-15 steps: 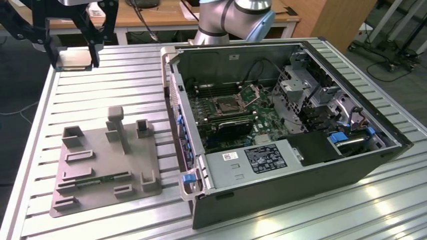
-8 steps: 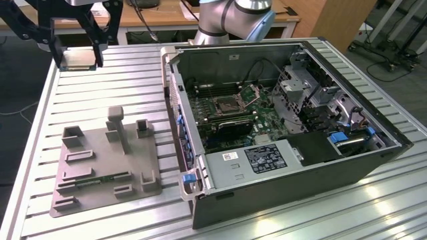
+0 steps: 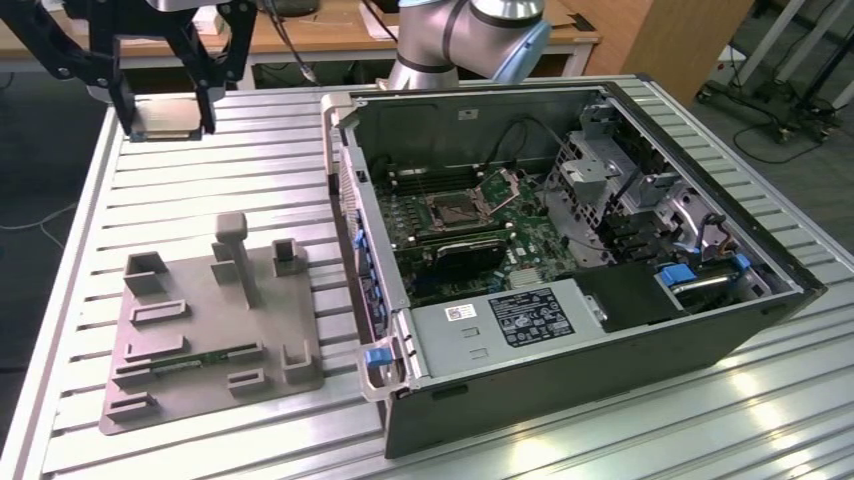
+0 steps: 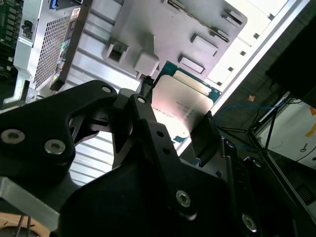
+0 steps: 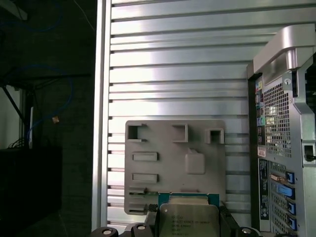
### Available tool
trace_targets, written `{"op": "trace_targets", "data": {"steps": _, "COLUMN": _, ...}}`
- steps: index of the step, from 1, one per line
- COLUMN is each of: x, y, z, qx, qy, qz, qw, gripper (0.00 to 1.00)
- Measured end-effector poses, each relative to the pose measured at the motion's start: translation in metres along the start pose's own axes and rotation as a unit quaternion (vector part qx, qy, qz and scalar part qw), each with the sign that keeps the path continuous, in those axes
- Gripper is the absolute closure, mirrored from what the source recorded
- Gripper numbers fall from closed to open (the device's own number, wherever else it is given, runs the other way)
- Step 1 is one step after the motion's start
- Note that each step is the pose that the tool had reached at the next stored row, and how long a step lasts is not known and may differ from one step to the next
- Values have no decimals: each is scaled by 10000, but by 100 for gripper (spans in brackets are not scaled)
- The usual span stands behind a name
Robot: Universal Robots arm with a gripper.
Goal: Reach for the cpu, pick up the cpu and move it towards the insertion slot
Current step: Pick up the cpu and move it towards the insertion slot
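Pincer (image 4: 175, 116) clenched on the cpu (image 4: 183, 98), pointing straight down above the table (image 3: 200, 190); grey fixture (image 3: 200, 300) lies near, slot (image 3: 454, 208) well apart inside the open case (image 3: 561, 390).

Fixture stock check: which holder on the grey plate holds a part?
The long holder toward the plate's near edge, exterior view: a green memory stick lies in it; the rest look bare.

open slatted table (image 3: 200, 190) below claw (image 3: 170, 128), case wall (image 3: 350, 200) alongside
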State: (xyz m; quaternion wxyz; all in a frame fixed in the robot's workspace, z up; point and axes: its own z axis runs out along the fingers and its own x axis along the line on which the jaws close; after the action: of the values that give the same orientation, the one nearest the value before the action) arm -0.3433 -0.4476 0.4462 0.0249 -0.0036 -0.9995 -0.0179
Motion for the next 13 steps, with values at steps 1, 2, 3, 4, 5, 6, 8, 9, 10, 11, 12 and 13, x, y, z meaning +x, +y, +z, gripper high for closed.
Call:
{"op": "trace_targets", "data": {"steps": 1, "x": -8, "y": 0, "z": 0, "qx": 0, "qy": 0, "qz": 0, "qw": 10000, "gripper": 45}}
{"op": "trace_targets", "data": {"steps": 2, "x": -15, "y": 0, "z": -1, "qx": 0, "qy": 0, "qz": 0, "qw": 10000, "gripper": 45}}
{"op": "trace_targets", "data": {"steps": 3, "x": -23, "y": 0, "z": -1, "qx": 0, "qy": 0, "qz": 0, "qw": 10000, "gripper": 45}}
{"op": "trace_targets", "data": {"steps": 4, "x": -31, "y": 0, "z": -2, "qx": 0, "qy": 0, "qz": 0, "qw": 10000, "gripper": 45}}
{"op": "trace_targets", "data": {"steps": 5, "x": -40, "y": 0, "z": -2, "qx": 0, "qy": 0, "qz": 0, "qw": 10000, "gripper": 45}}
{"op": "trace_targets", "data": {"steps": 6, "x": -48, "y": 0, "z": -3, "qx": 0, "qy": 0, "qz": 0, "qw": 10000, "gripper": 45}}
{"op": "trace_targets", "data": {"steps": 8, "x": -66, "y": 1, "z": -4, "qx": 1, "qy": 0, "qz": 0, "qw": 10000, "gripper": 45}}
{"op": "trace_targets", "data": {"steps": 9, "x": -74, "y": 1, "z": -4, "qx": 0, "qy": 0, "qz": 0, "qw": 10000, "gripper": 45}}
{"op": "trace_targets", "data": {"steps": 10, "x": -83, "y": 0, "z": -4, "qx": 0, "qy": 0, "qz": 0, "qw": 10000, "gripper": 45}}
{"op": "trace_targets", "data": {"steps": 11, "x": -92, "y": 1, "z": -5, "qx": 0, "qy": 0, "qz": 0, "qw": 10000, "gripper": 45}}
{"op": "trace_targets", "data": {"steps": 12, "x": -101, "y": 1, "z": -5, "qx": 0, "qy": 0, "qz": 0, "qw": 10000, "gripper": 45}}
{"op": "trace_targets", "data": {"steps": 13, "x": -110, "y": 1, "z": -6, "qx": 0, "qy": 1, "qz": 0, "qw": 10000, "gripper": 45}}
